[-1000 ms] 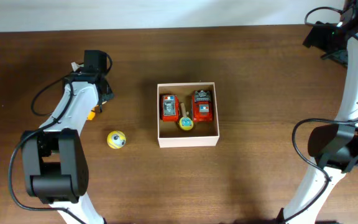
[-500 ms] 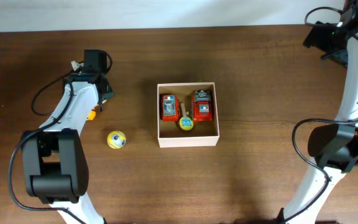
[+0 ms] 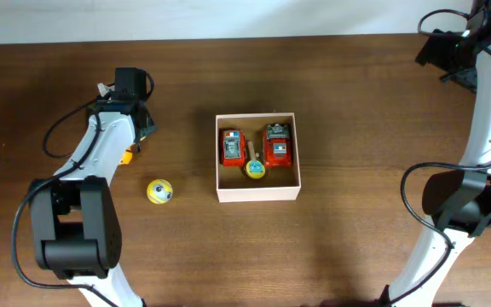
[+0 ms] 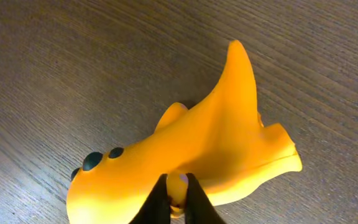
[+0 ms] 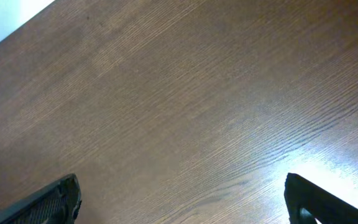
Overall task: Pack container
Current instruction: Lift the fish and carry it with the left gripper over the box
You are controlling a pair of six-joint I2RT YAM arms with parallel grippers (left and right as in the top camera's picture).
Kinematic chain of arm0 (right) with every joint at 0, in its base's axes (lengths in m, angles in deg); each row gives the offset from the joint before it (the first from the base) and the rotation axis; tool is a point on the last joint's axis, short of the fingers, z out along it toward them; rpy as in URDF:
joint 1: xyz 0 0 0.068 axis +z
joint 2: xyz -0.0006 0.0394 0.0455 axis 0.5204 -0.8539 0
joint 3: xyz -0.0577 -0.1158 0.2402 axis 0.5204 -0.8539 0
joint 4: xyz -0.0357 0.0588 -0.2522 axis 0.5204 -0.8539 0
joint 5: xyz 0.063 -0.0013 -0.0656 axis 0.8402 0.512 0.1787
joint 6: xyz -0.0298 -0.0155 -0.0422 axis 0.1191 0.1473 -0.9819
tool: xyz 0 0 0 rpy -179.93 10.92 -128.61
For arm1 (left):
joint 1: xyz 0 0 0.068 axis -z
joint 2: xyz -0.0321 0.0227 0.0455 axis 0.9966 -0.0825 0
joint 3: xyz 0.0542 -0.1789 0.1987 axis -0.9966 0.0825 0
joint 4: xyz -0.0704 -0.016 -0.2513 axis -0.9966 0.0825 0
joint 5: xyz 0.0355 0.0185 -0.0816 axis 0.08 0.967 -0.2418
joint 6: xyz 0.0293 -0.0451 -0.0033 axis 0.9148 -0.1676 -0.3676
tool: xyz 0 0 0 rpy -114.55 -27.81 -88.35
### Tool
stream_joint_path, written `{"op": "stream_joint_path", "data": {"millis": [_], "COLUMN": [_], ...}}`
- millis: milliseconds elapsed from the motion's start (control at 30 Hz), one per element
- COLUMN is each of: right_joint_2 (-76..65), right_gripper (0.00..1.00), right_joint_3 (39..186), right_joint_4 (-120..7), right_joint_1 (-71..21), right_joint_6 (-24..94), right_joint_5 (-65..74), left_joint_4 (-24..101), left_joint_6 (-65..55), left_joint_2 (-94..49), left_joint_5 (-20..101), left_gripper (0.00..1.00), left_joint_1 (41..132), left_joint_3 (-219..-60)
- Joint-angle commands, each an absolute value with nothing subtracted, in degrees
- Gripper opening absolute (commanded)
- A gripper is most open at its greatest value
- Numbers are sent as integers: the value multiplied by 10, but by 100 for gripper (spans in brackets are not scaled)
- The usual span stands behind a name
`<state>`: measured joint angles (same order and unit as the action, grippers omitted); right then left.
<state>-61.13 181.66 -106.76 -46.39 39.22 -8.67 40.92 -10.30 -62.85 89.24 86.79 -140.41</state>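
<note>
The container (image 3: 258, 194), a square white-walled box with a tan floor, sits mid-table. It holds two red toys (image 3: 231, 147) (image 3: 278, 145) and a small yellow-and-blue round toy (image 3: 254, 170). Left of it, my left gripper (image 3: 129, 150) (image 4: 178, 198) points down at the table and is shut on a small nub of an orange-yellow animal toy (image 4: 197, 140) (image 3: 126, 158) lying on the wood. A yellow ball toy (image 3: 159, 191) lies between that toy and the container. My right gripper (image 3: 450, 53) (image 5: 182, 205) hangs open over bare wood at the far right corner, holding nothing.
The dark wooden table (image 3: 356, 111) runs to a white back wall along the top edge. The left arm's base (image 3: 71, 243) stands at the front left and the right arm's base (image 3: 463, 200) at the front right.
</note>
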Motion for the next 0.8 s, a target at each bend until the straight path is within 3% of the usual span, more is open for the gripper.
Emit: {"op": "stream_joint_path", "data": {"millis": [0,467,767], "right_joint_2": [-612,-612,-612], "right_gripper": [99,99,99], "right_joint_3": [1816,1816,1816], "right_joint_4": [-1068,-1068,-1068], "right_joint_1": [-464,-464,-464], "right_joint_6": [397,397,397], "right_joint_5": [-88,-88,-88], "left_joint_4": [418,574,684], "left_joint_6": [-102,-94,35], "left_joint_2": [-634,-579,-548], "left_joint_5": [900,899,825], "left_gripper": [2,2,2], "left_joint_1": [867,878,961], "left_joint_3": [-1417,-1551,-1627]}}
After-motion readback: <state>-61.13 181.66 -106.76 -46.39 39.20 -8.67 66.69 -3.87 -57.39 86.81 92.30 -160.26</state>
